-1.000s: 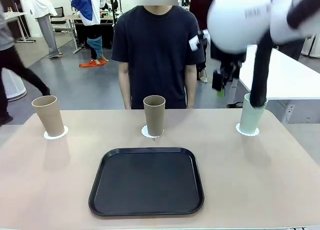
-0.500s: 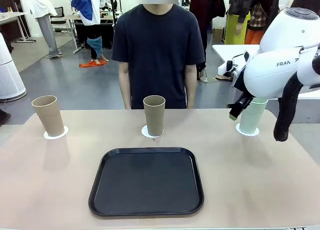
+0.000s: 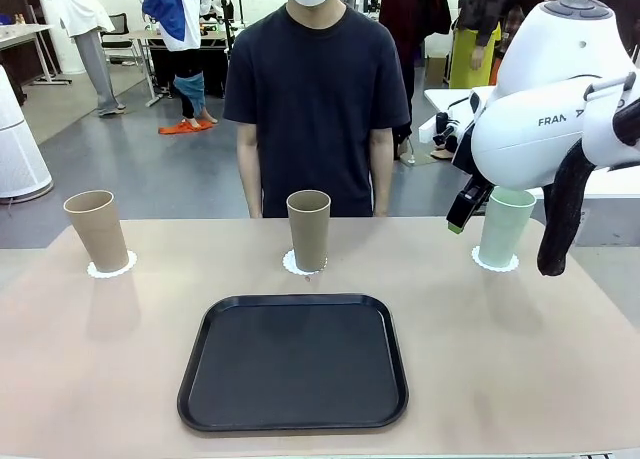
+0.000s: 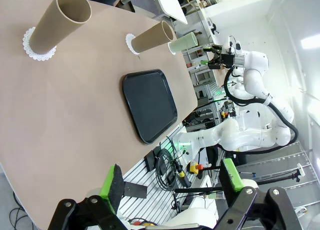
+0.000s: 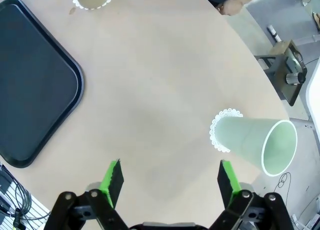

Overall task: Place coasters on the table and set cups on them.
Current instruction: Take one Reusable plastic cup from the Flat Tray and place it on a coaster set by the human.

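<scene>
Three cups stand upright on the table (image 3: 530, 369), each on a white scalloped coaster. A tan cup (image 3: 98, 229) sits at the left on its coaster (image 3: 111, 270). A second tan cup (image 3: 308, 229) stands in the middle on a coaster (image 3: 289, 266). The mint cup (image 3: 505, 226) is on a coaster (image 3: 494, 265) at the right. My right gripper (image 3: 458, 209) hangs just left of and above the mint cup, apart from it. In the right wrist view that gripper (image 5: 170, 182) is open over bare table beside the mint cup (image 5: 255, 145). My left gripper (image 4: 172, 182) is open and holds nothing, far from the cups.
A black tray (image 3: 293, 362) lies in the middle near my edge of the table. A person (image 3: 315, 89) stands at the far side behind the middle cup, arms down. A white table (image 3: 600, 184) stands behind the right arm.
My right arm has come down a little at the right side, beside the mint cup. Cups and coasters have not moved.
</scene>
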You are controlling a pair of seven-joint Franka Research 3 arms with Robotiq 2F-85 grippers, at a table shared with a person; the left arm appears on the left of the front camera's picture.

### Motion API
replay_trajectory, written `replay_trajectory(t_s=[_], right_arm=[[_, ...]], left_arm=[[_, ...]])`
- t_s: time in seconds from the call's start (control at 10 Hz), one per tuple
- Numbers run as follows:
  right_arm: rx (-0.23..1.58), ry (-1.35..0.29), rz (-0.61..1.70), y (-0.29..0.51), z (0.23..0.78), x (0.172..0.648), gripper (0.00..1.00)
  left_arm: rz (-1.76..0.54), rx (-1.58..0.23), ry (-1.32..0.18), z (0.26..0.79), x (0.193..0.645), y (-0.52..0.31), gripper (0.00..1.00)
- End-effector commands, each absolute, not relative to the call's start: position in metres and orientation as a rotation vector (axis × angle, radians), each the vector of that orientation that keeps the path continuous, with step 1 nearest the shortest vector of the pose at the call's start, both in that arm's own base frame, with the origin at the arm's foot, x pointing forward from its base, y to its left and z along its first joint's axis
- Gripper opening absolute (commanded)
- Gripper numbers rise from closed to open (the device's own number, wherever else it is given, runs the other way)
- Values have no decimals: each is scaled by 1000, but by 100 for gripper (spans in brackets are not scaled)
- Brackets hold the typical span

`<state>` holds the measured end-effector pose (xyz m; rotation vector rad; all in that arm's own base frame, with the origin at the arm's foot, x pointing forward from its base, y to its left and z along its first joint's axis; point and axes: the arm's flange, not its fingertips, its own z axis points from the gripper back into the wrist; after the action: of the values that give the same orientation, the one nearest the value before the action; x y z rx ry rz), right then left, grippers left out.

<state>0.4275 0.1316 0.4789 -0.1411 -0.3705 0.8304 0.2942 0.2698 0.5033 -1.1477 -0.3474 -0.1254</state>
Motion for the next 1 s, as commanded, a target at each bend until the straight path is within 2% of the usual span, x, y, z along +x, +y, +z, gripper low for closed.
replay_trajectory(t_s=[0.0,0.7,0.9], right_arm=[[-162,-357,810,131,477,430,100],[-142,-368,824,129,478,429,100],[96,-566,620,71,500,381,100]], left_arm=[[-115,-1160,-352,507,293,270,100],[-115,-1160,-352,507,293,270,100],[-115,-1160,-352,507,293,270,100]])
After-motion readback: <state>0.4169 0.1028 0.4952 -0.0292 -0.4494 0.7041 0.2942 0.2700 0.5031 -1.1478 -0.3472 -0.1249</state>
